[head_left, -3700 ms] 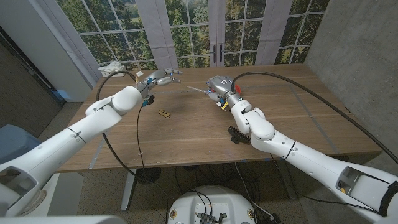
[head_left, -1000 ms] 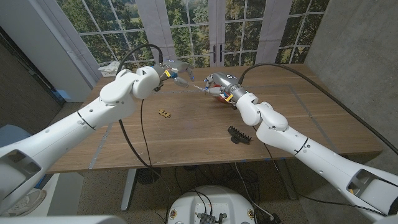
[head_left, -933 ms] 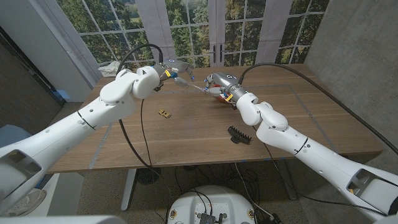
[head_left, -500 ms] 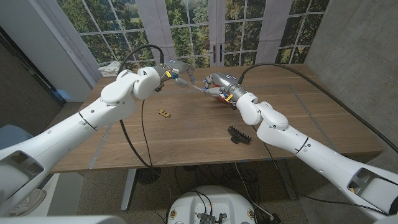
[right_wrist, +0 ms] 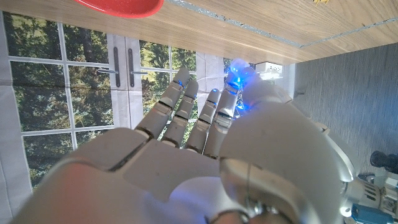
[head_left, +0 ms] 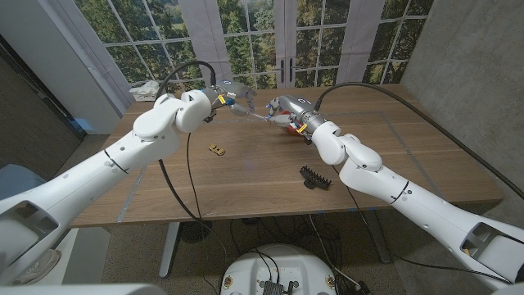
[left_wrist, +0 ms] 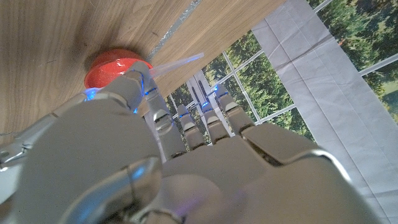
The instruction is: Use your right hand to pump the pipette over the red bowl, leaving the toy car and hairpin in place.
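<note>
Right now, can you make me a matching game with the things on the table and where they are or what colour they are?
Things:
1. toy car
2. hairpin
3. red bowl
4. pipette

Clues:
A. black and toothed, near the right arm
B. see-through, between the two hands
C. small and yellow, under the left arm
D. round, on the wood at the far side

Pairs: 1-C, 2-A, 3-D, 4-B
</note>
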